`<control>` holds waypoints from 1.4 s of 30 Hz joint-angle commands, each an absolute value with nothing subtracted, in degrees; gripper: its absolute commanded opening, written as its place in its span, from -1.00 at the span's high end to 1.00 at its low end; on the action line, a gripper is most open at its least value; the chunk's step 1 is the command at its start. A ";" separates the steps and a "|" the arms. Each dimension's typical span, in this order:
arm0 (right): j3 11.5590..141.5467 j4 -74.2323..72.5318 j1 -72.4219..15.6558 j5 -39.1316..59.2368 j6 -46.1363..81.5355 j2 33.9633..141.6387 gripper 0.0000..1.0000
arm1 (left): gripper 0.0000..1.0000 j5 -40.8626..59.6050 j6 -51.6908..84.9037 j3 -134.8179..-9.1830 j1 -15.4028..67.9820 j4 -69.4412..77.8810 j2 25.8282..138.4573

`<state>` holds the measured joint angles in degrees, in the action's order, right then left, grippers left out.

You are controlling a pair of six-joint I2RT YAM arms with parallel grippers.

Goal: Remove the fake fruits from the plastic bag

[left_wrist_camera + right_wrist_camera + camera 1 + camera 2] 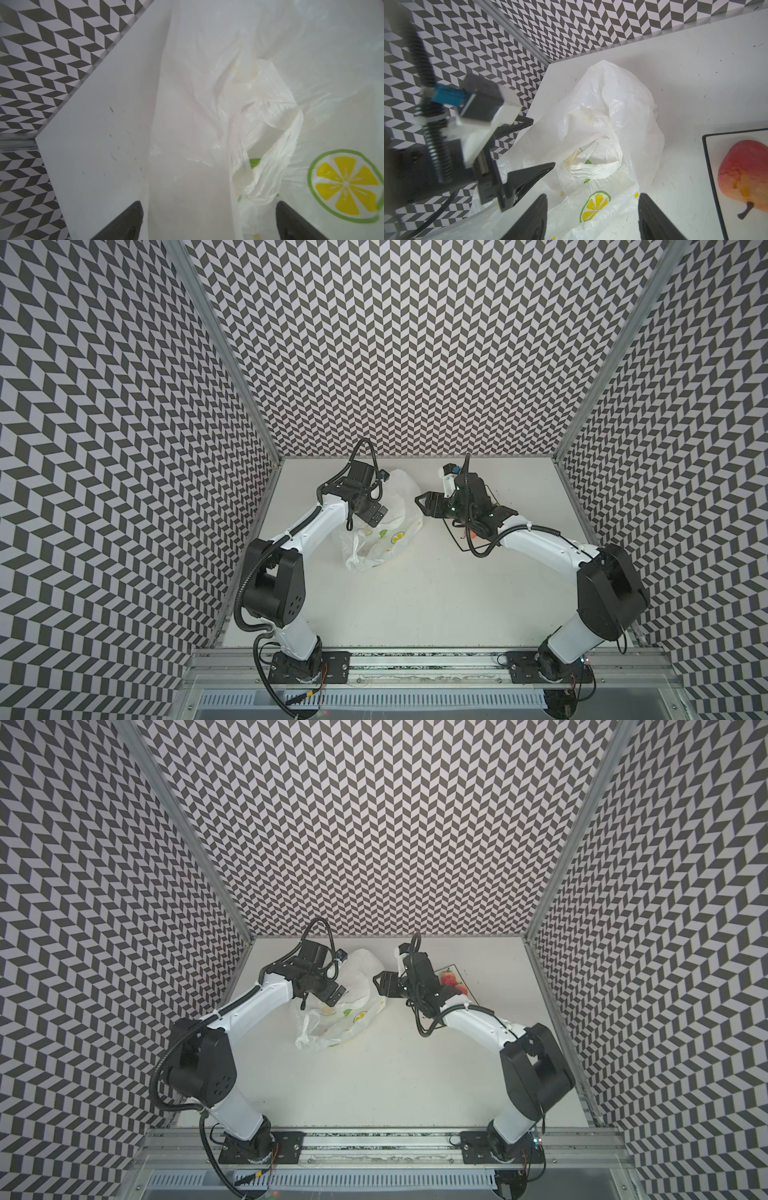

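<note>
One plastic bag [380,522] was seen at nine o'clock of one plate [712,149] with two fake fruits [449,979]; both pairs of jaws were spread.

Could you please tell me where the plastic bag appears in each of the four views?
Top view: plastic bag about midway across, a little below the middle.
Top view: bag left of centre, a little below the middle.
Left wrist view: close up, filling most of the picture.
Right wrist view: middle of the picture, beside the plate.
Shared landmark: the bag's lemon-slice print.
</note>
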<state>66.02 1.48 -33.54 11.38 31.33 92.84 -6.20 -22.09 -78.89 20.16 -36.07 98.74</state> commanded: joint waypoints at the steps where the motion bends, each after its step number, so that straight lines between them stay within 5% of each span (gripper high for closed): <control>1: 65.07 0.51 -33.14 10.64 30.36 90.25 -0.34 | -0.99 -5.17 -25.62 -83.07 19.43 -33.96 101.91; 5: 64.69 0.28 -33.05 10.94 30.10 90.13 -0.34 | -0.85 -2.09 -25.83 -85.73 18.16 -33.28 105.48; 15: 64.87 -1.33 -33.05 13.65 27.74 91.20 -0.26 | 0.72 6.37 -26.02 -90.71 16.02 -34.93 108.73; 18: 64.82 -2.97 -33.21 16.18 27.31 91.91 -0.23 | 1.00 8.56 -25.61 -90.34 16.00 -34.17 106.99; 31: 62.65 -5.56 -37.80 16.44 23.39 94.04 -0.11 | 1.00 18.46 -18.01 -70.77 16.17 -13.69 86.65; 37: 64.58 -5.95 -41.62 12.95 21.81 97.64 0.01 | 1.00 19.60 -15.13 -67.67 16.10 -12.13 86.07; 42: 65.88 -8.39 -43.37 8.61 26.64 102.51 -0.23 | 1.00 20.29 -13.25 -66.81 16.00 -10.54 86.26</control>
